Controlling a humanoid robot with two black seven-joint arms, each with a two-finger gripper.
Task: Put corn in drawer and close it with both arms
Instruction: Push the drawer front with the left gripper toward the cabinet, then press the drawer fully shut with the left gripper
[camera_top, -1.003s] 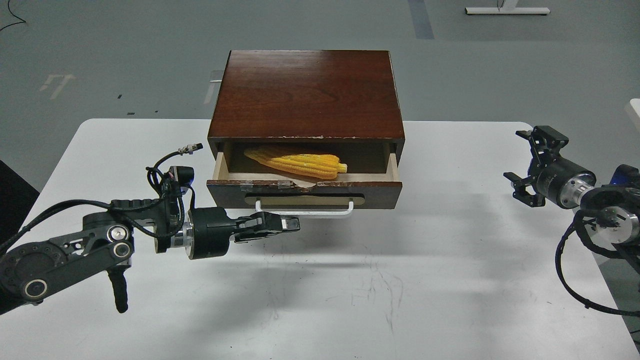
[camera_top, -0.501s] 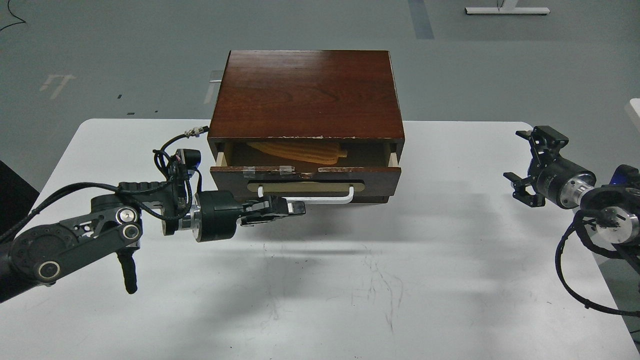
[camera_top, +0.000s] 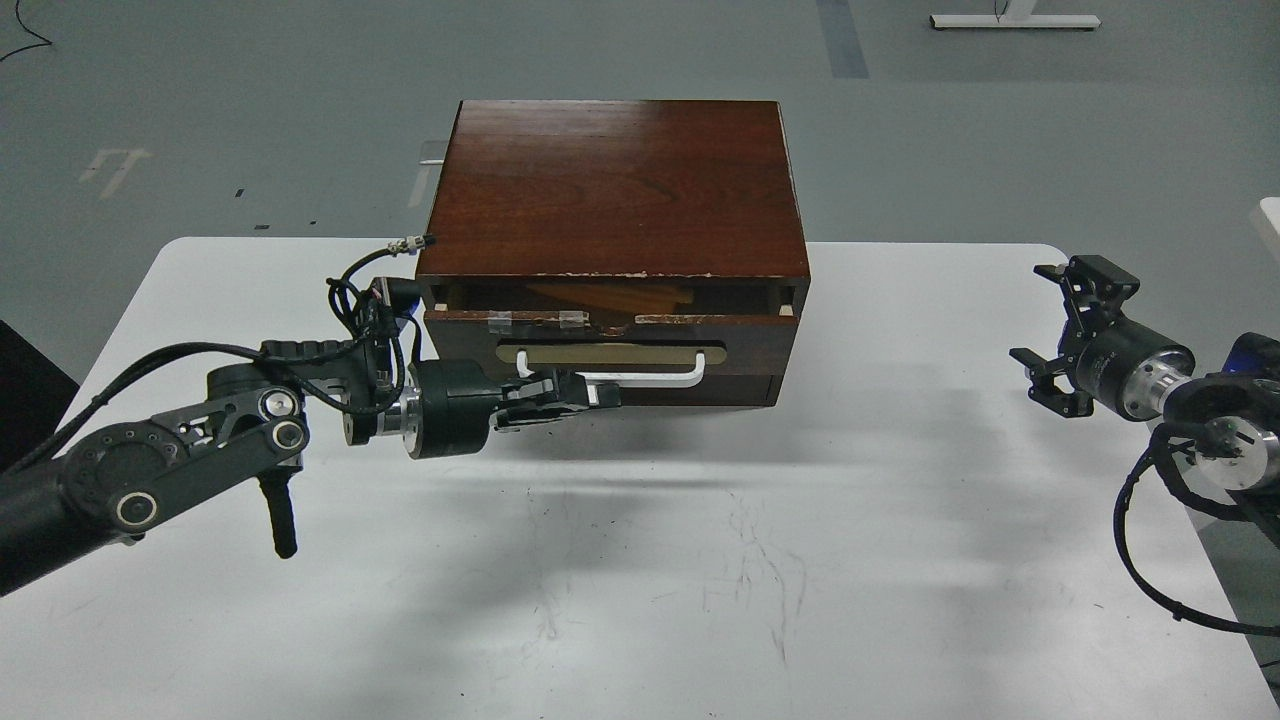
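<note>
The red-brown wooden box (camera_top: 615, 185) stands at the back middle of the white table (camera_top: 700, 560). Its drawer (camera_top: 760, 345) is pushed almost fully in, leaving a narrow slit at the top. The corn (camera_top: 612, 297) shows through the slit only as a dim orange strip in shadow. My left gripper (camera_top: 598, 390) has its fingers together and presses against the drawer front at the left part of the white bar handle (camera_top: 660, 378). My right gripper (camera_top: 1052, 322) is open and empty, hovering near the table's right edge, well away from the box.
The plain dark panel (camera_top: 720, 388) sits under the drawer. The left arm's forearm (camera_top: 200, 450) stretches over the table's left side. Grey floor lies beyond the table, with a white stand base (camera_top: 1015, 20) far back.
My left gripper has moved forward and pushed the drawer in from about half open to nearly shut. The corn has gone from plain view into shadow. The right arm has barely moved.
</note>
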